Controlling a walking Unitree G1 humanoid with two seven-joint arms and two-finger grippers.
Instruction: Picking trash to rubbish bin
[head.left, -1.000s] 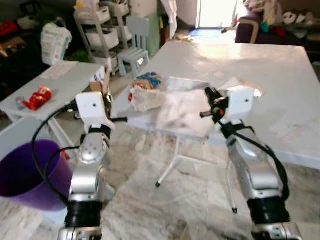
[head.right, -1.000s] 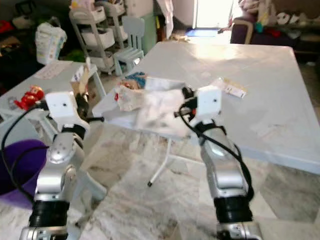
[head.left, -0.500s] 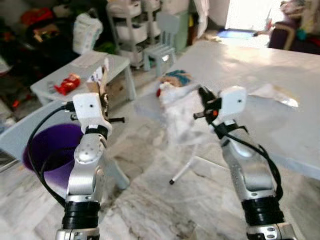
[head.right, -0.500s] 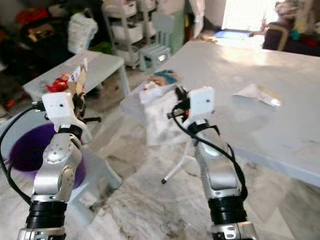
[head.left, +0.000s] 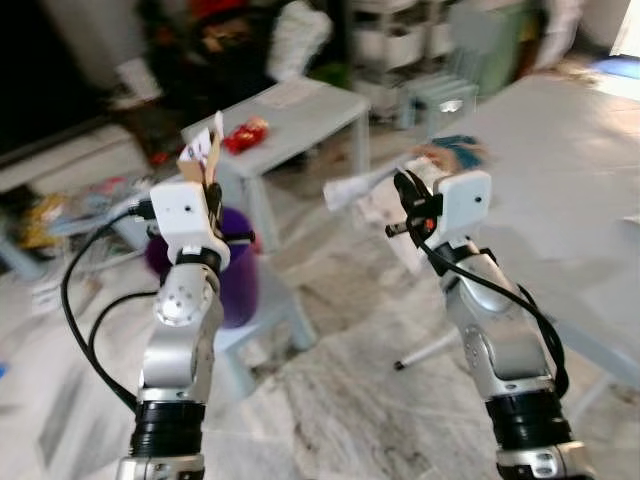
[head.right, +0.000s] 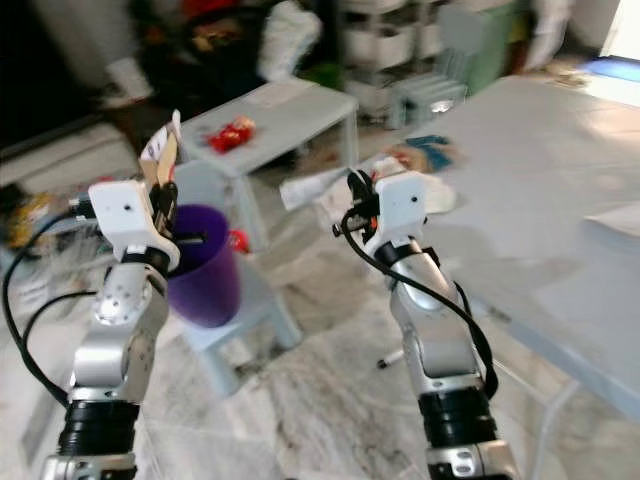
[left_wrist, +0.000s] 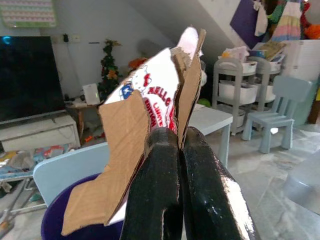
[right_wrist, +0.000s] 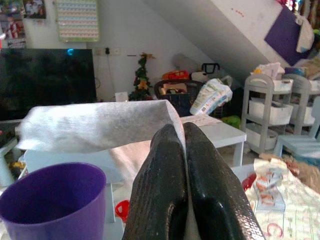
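Note:
My left gripper (left_wrist: 180, 142) is shut on a torn piece of brown cardboard (left_wrist: 145, 112) with a printed white face, held upright at chest height (head.left: 201, 158). My right gripper (right_wrist: 181, 132) is shut on a white sheet of paper (right_wrist: 95, 124), which trails out to the left of it (head.left: 362, 190). The purple rubbish bin (head.right: 205, 265) stands on a pale blue chair just behind my left arm, partly hidden by it, and its rim (right_wrist: 52, 175) lies below the white sheet. Both arms are raised in front of me.
A low grey table (head.left: 300, 105) with a red packet (head.left: 247, 133) stands behind the bin. The big white table (head.left: 570, 140) is on the right, with more wrappers (head.left: 455, 155) at its near corner. A pale blue chair (head.left: 275, 318) sits under the bin. Shelving carts stand at the back.
The whole view has swung to the left, so the bin and low table now sit nearer the middle. Both grippers keep their hold on the cardboard and the sheet.

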